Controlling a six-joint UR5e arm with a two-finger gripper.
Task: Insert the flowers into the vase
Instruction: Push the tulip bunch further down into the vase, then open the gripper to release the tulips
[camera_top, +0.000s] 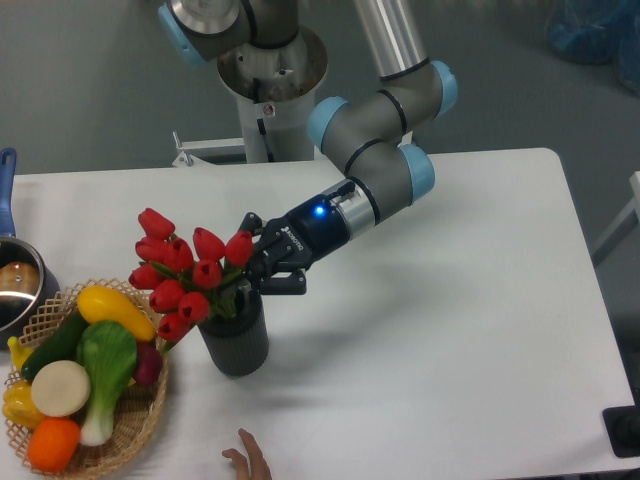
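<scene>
The flowers (185, 268), a bunch of red tulip buds with green leaves, lean to the left with their lower end in the mouth of the vase (236, 340). The vase is dark grey and ribbed and stands upright on the white table, left of centre. My gripper (256, 264) reaches in from the right, just above the vase mouth. Its black fingers (282, 283) close around the bunch at the leaves. The fingertips and the stems are hidden behind the buds and leaves.
A wicker basket (140, 425) of toy vegetables sits at the front left, close to the vase. A metal pot (14, 290) with a blue handle is at the left edge. A person's hand (246, 460) shows at the front edge.
</scene>
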